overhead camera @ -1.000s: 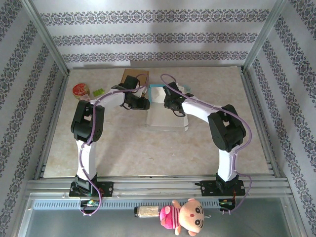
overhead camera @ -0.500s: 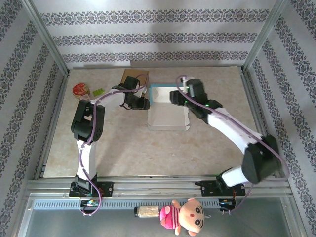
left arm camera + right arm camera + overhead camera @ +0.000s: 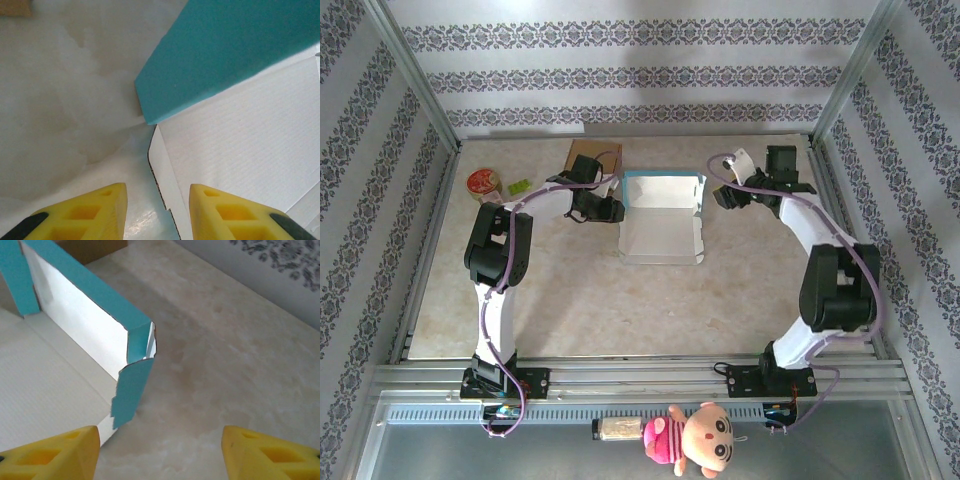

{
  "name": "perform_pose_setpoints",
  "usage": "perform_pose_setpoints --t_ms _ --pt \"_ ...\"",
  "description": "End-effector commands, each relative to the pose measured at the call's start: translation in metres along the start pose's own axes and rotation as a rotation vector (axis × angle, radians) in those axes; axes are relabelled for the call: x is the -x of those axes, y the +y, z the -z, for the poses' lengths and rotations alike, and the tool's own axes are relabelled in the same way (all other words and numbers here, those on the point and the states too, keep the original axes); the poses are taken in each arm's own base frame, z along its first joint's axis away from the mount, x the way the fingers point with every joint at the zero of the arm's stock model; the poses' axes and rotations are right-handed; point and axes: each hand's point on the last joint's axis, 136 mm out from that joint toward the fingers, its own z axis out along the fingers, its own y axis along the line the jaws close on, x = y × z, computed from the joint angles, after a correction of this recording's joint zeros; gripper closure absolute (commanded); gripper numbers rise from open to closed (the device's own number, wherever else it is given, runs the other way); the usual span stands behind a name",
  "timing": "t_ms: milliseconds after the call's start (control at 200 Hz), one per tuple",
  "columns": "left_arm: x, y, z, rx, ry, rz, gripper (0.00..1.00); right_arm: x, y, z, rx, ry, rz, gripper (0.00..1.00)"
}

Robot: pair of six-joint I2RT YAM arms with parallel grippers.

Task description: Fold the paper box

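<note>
The paper box lies a little toward 12 o'clock of the middle of the tabletop. Its teal rear wall is raised at the 12 o'clock edge, and the white floor is spread flat toward 6 o'clock. The step in hand is judged to be the raising of the side walls, with the rear wall already set up and the sides not yet standing.

The left gripper is held at the box's 9 o'clock edge. In the left wrist view its jaws are parted, and the white side flap is seen between the yellow fingers, with no contact that can be confirmed. The right gripper is placed at 3 o'clock of the box, just clear of it. In the right wrist view it is spread wide and nothing is grasped. The teal corner tab stands loose ahead of it.

For the next move, the left flap would probably have to be pinched and swung upright. The corner tab would then have to be tucked inward so that the wall is locked.
</note>
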Motion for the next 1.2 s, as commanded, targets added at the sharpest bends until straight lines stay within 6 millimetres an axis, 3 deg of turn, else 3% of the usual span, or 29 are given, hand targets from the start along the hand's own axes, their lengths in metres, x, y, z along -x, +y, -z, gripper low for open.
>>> perform_pose_setpoints --t_ms 0,160,270,535,919,1194 --pt "0.005 -0.01 0.001 -0.039 -0.023 -0.06 0.63 -0.007 0.0 -0.015 0.076 0.034 0.193 0.34" --pt "0.004 -0.013 0.003 -0.057 -0.035 -0.083 0.64 -0.021 -0.004 -0.037 0.131 0.067 0.26 0.37" --pt "0.003 -0.014 0.004 -0.06 -0.039 -0.098 0.64 -0.022 0.008 -0.047 0.231 0.032 0.292 0.39" --pt "0.002 -0.012 0.001 -0.06 -0.048 -0.126 0.64 -0.011 0.015 -0.068 0.299 -0.018 0.295 0.45" --pt "0.009 -0.015 -0.003 -0.066 -0.075 -0.164 0.64 0.003 0.053 -0.086 0.439 -0.018 0.295 0.51" --pt "0.011 -0.017 -0.002 -0.068 -0.091 -0.168 0.64 0.003 0.061 -0.11 0.395 0.045 0.277 0.6"
